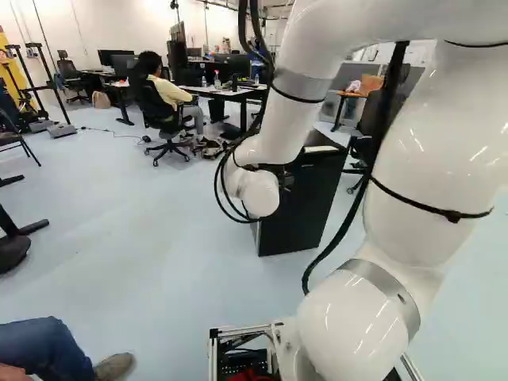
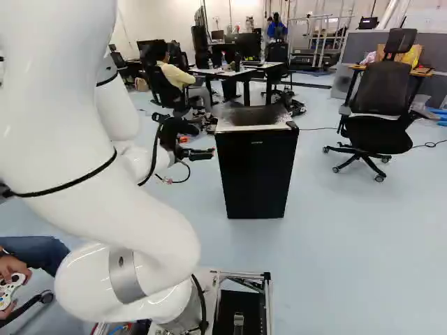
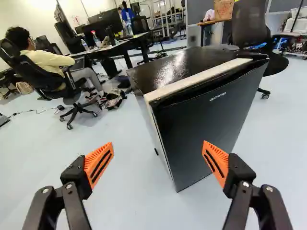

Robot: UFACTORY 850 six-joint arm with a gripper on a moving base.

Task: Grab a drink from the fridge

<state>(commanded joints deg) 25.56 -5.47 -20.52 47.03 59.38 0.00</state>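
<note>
In the wrist view the pincer [image 3: 157,146] was released, gripping nothing; the fridge [image 3: 213,115] stood ahead of it, door seemingly shut. The right base view showed the fridge near the pincer. The left base view showed no drink, presumably inside; opening, grasping and removal all remained.

White arm [image 1: 432,159] bent over its lowest joint [image 1: 357,325], gripper [image 2: 208,153] spread.
The wrist [image 1: 259,193] is extended forward, below the arched upper links; the two fingers [image 3: 218,163] are parted widely, their orange pads [image 3: 99,165] turned toward each other, nothing gripped.
</note>
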